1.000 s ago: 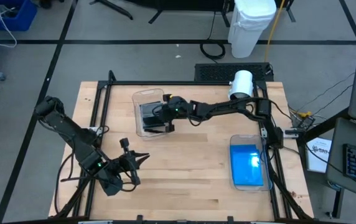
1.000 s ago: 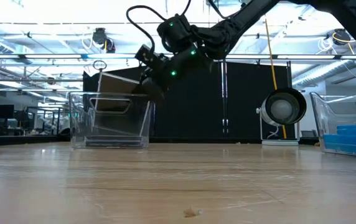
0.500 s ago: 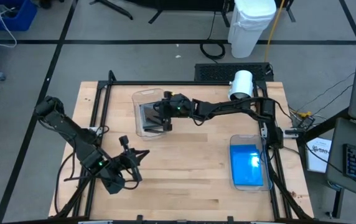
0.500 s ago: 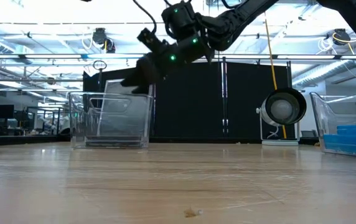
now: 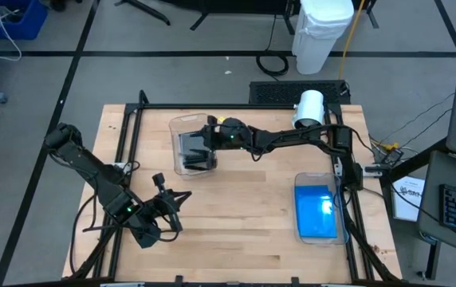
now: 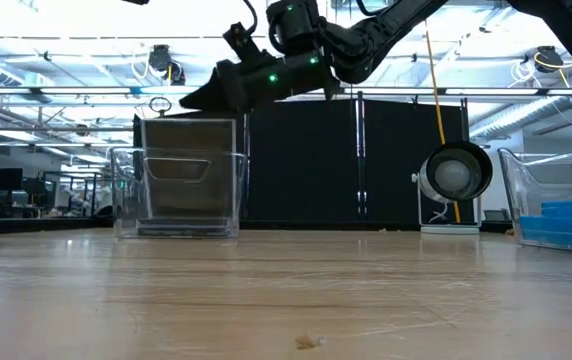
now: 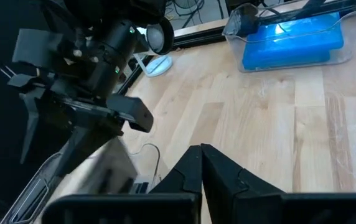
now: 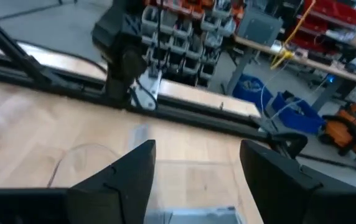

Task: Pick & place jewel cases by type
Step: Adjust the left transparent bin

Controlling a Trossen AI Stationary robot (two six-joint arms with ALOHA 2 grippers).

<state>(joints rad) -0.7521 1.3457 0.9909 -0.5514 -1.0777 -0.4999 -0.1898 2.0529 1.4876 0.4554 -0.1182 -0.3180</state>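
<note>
Right gripper (image 5: pixel 204 143) over left tub (image 5: pixel 182 123) at table's back, fingers wide apart, holding nothing; grey cases (image 5: pixel 194 151) inside that tub, one leaning upright against wall (low view). Blue cases (image 5: pixel 318 209) stacked in right tub (image 5: pixel 324 177), well apart. Left gripper (image 5: pixel 182 197) parked near front, pinched closed, empty. Risk: open fingers clipping tub rim on retreat, dragging or tipping tub; leaning case could slump flat
</note>
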